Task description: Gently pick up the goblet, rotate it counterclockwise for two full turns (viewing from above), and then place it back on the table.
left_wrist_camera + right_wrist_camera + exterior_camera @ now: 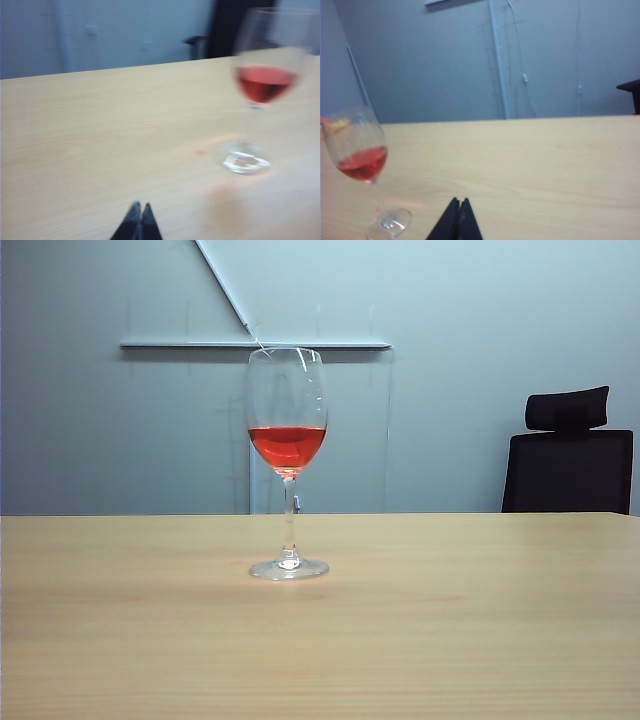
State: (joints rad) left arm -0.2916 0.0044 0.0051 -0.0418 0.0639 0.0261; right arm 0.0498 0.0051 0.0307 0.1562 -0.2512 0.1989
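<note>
The goblet (pixel 288 445), a tall clear glass with red liquid in its bowl, stands upright on the light-wood table (pixel 480 620) near the middle. No arm shows in the exterior view. In the left wrist view the goblet (pixel 260 85) appears blurred, well ahead of and to one side of my left gripper (pixel 140 206), whose dark fingertips are pressed together with nothing between them. In the right wrist view the goblet (pixel 362 160) stands off to the side of my right gripper (pixel 459 201), which is also shut and empty. Neither gripper touches the glass.
A black office chair (pixel 568 455) stands behind the table's far right edge. A grey wall with a rail (pixel 255 344) lies behind the table.
</note>
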